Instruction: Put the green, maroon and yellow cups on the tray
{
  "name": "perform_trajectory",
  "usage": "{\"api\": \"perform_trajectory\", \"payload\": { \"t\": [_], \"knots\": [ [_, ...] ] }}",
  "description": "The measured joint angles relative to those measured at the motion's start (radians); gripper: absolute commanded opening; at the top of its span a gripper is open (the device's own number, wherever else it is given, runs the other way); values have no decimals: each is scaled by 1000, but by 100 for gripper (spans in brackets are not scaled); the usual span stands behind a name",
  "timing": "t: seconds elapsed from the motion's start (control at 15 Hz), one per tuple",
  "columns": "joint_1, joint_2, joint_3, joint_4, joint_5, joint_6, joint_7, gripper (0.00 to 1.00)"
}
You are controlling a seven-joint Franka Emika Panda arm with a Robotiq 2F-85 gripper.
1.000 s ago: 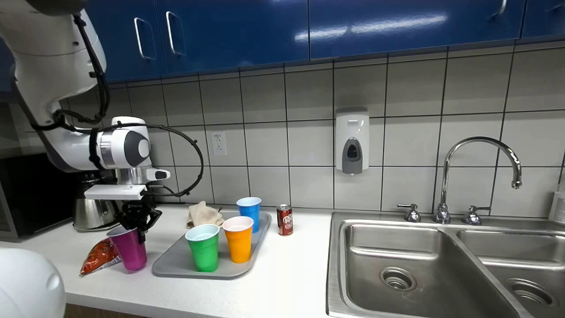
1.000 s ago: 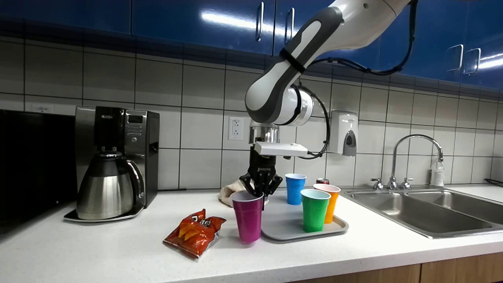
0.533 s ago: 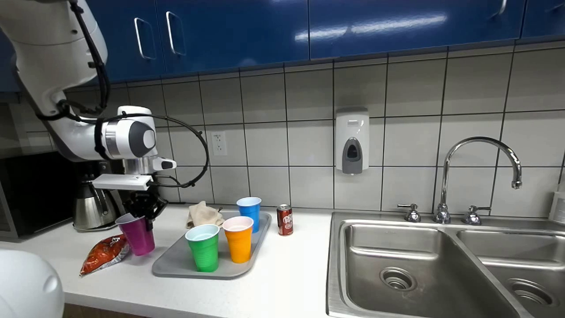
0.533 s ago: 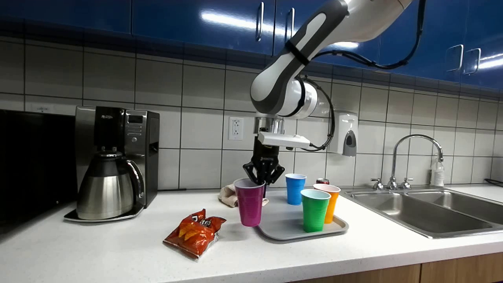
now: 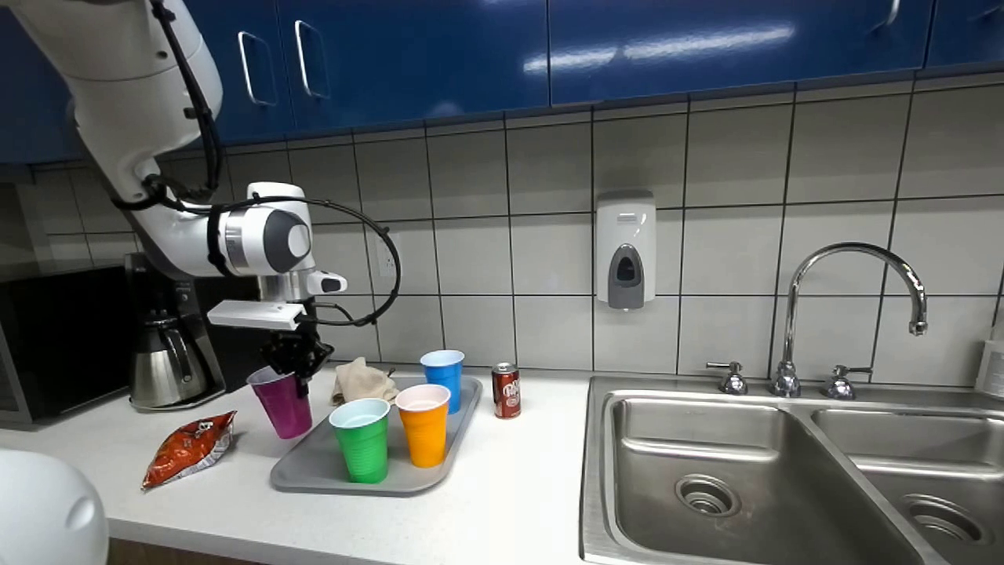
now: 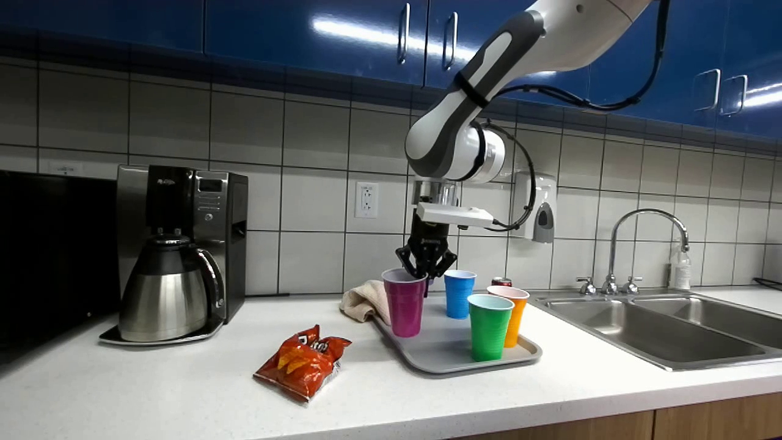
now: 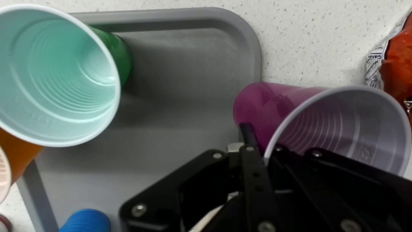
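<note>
My gripper [image 5: 303, 383] is shut on the wall of the maroon cup, one finger outside and the other inside, mostly hidden by the cup. The maroon cup [image 5: 284, 408] hangs slightly tilted, off the counter, at the edge of the grey tray [image 5: 314, 471]. In the wrist view, the maroon cup [image 7: 257, 106] overlaps the tray's side rim. The green cup [image 5: 365, 447] stands upright on the tray near a corner. The yellow cup [image 5: 427, 435], orange-yellow, stands upright beside it on the tray. The green cup [image 6: 489, 333] partly hides the yellow cup [image 6: 518, 318] in an exterior view.
A blue cup [image 5: 443, 380] stands at the tray's back. A beige cloth [image 6: 363, 300] lies by the tray's back corner. A red chip bag [image 6: 302, 363] lies beside the tray. A soda can [image 5: 507, 392], a sink [image 5: 706, 439] and a coffee maker [image 6: 211, 244] are nearby.
My gripper has lifted the maroon cup off the counter and carried it away from the chip bag to the tray's edge. The other cups and the tray have not moved.
</note>
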Motion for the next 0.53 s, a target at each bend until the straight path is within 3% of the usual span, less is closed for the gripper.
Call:
{"api": "perform_trajectory", "payload": {
  "t": [0.53],
  "knots": [
    [-1, 65, -30, 72, -7, 0, 14, 0]
  ]
}}
